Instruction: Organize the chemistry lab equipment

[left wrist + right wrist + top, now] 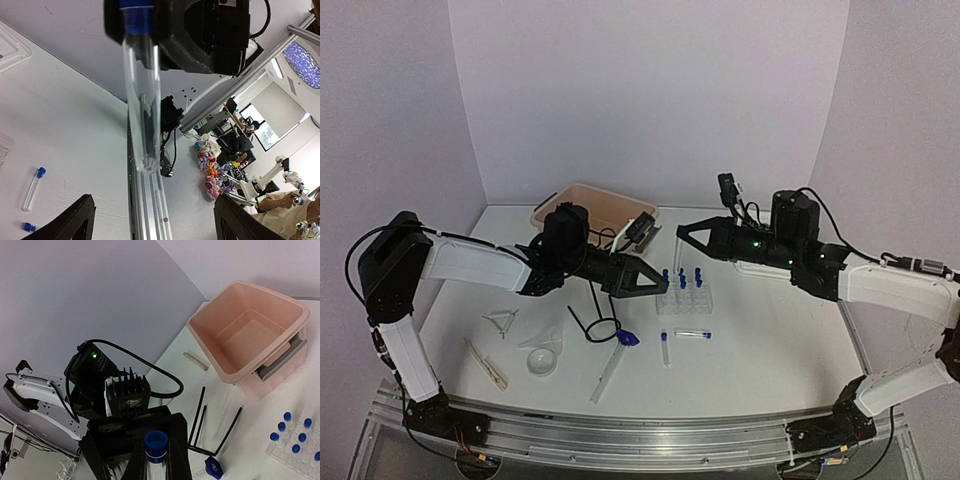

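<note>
Pinching a blue-capped tube (pixel 142 90) at its cap end in the right gripper (pixel 156 460), with the left gripper (pixel 155 212) spread wide, empty, facing it.

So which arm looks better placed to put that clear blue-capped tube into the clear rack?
Probably the right: the right gripper is shut on the small clear blue-capped tube, hanging near the clear plastic tube rack, while the left gripper is open and empty.

Clear rack (pixel 680 303), blue-capped tubes (pixel 698 276) upright inside
</note>
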`<state>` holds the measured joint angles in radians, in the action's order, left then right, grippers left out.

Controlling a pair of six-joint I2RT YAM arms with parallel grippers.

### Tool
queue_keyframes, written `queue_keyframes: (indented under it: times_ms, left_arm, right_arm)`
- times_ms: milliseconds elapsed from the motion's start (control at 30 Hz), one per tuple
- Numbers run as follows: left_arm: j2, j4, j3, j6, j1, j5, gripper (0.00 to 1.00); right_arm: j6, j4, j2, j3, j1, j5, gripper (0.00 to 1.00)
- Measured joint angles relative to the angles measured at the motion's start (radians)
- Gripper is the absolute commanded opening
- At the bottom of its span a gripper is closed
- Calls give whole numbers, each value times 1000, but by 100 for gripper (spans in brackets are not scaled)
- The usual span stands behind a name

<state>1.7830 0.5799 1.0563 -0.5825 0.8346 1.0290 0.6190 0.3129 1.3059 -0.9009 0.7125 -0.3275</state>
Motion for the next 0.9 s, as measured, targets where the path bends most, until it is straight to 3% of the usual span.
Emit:
queue_keyframes:
  times_ms: [200, 467, 700, 800, 900]
  left_arm:
    - [35, 79, 61, -52, 13, 50, 64]
    - [66, 102, 91, -78, 14, 53, 22]
    - [69, 81, 97, -53, 14, 50, 3]
    - [69, 42, 98, -22, 14, 50, 0]
    - [69, -10, 101, 27, 16, 50, 0]
  right_arm:
    - [-17, 90, 50, 0, 8, -28, 0]
    - [-22, 129, 61, 0, 13, -60, 0]
    - [-16, 144, 61, 3, 13, -93, 4]
    - [-16, 128, 58, 9, 13, -99, 16]
    - [-24, 83, 45, 12, 13, -101, 46]
